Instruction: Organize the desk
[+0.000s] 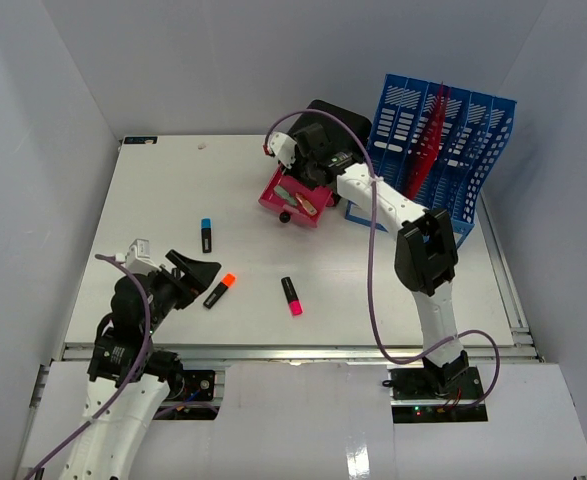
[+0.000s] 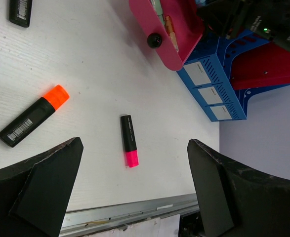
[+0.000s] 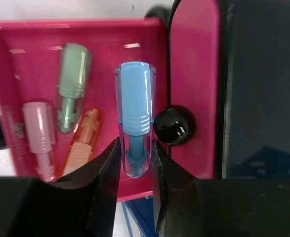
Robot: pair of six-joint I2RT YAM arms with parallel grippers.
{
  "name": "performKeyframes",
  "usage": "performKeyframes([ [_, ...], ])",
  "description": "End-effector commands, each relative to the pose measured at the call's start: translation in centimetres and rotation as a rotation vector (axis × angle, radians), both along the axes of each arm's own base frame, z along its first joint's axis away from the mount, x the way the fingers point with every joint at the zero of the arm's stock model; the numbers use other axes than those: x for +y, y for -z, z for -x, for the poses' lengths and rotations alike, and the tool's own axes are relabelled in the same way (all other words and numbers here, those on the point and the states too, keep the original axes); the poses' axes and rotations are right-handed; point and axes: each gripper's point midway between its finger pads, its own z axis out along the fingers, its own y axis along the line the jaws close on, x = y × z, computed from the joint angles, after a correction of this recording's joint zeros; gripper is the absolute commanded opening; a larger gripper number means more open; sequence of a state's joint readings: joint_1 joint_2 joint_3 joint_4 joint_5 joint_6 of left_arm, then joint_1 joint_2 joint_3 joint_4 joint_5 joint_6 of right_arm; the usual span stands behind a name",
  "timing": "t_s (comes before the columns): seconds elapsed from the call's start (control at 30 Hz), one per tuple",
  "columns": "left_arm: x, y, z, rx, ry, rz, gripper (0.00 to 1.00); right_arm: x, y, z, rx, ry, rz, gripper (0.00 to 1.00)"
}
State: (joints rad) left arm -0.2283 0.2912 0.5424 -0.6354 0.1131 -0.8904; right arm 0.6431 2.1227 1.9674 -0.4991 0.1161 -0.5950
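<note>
White tabletop filling the middle of the overhead view, boxed in by pale grey walls, metal rail running along its bottom edge. Scattered across the lower-centre part, all lying flat and well apart from each other: a blue-capped marker, an orange-capped marker and a pink-capped marker, black bodies on all three. Up toward the top centre, a pink tray sitting on the tabletop, just beside a blue file rack in the upper right, with something red tucked into one slot. Inside the tray, going by the right wrist view: a green pen, a pink pen and an orange pen bunched in the left half, plus a pale blue pen nearer the middle. Right pincer opening around that pale blue pen, fingers on both sides of its lower end. Round black knob just right of it. Left pincer down in the lower left of the overhead view, spread wide with nothing in it, hanging above the tabletop near the orange-capped marker, pink-capped marker showing between its fingers in the left wrist view.
</note>
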Motion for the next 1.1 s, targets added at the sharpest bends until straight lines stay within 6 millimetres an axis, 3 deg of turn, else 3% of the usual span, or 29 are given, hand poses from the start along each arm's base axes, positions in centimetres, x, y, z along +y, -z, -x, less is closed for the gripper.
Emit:
performKeyframes([
  [0.0,-1.2,0.2,-0.6,-0.008,0.052,0.037,0.98,-0.3,-1.8,-3.1,-0.128,0.062,0.033,0.43],
  [0.17,-1.9,0.8,-1.2,0.012,0.084,0.042,0.98,-0.1,-3.4,-1.8,-0.114,0.027,-0.015,0.60],
  [0.3,-1.9,1.0,-1.3,0.010,0.089,0.034,0.98,0.5,-5.5,1.5,-0.056,-0.060,-0.103,0.67],
  [0.37,-1.9,0.9,-1.2,0.004,0.092,0.031,0.98,2.2,-7.3,5.2,0.007,-0.242,-0.191,0.71],
  [0.43,-1.9,0.7,-1.2,-0.006,0.092,0.031,0.98,3.0,-6.4,8.7,0.080,-0.413,-0.193,0.76],
  [0.5,-1.8,0.4,-1.0,-0.017,0.092,0.029,0.98,4.5,-6.6,14.6,0.165,-0.702,-0.275,0.76],
  [0.53,-1.8,0.2,-0.9,-0.027,0.090,0.029,0.98,4.6,-6.5,16.3,0.176,-0.770,-0.280,0.74],
  [0.63,-1.4,-0.4,-0.6,-0.039,0.079,0.022,0.98,5.7,-3.6,19.3,0.194,-0.868,-0.251,0.53],
  [0.67,-1.3,-0.7,-0.5,-0.045,0.075,0.020,0.98,6.2,-2.7,19.4,0.194,-0.856,-0.233,0.48],
  [0.73,-1.1,-0.9,-0.1,-0.043,0.071,0.013,0.98,7.0,-0.2,18.4,0.193,-0.764,-0.163,0.27],
  [0.77,-1.0,-0.9,0.0,-0.043,0.068,0.009,0.98,7.4,0.7,18.1,0.197,-0.726,-0.137,0.24],
  [0.9,-0.7,-0.8,0.4,-0.041,0.054,0.000,0.98,8.3,5.2,15.4,0.165,-0.503,0.002,0.24],
  [1.0,-0.5,-0.7,0.6,-0.038,0.048,-0.002,0.98,8.1,7.2,13.2,0.079,-0.372,0.084,0.24],
  [1.07,-0.5,-0.6,0.7,-0.038,0.046,-0.003,0.98,7.5,8.2,10.6,-0.024,-0.216,0.142,0.20],
])
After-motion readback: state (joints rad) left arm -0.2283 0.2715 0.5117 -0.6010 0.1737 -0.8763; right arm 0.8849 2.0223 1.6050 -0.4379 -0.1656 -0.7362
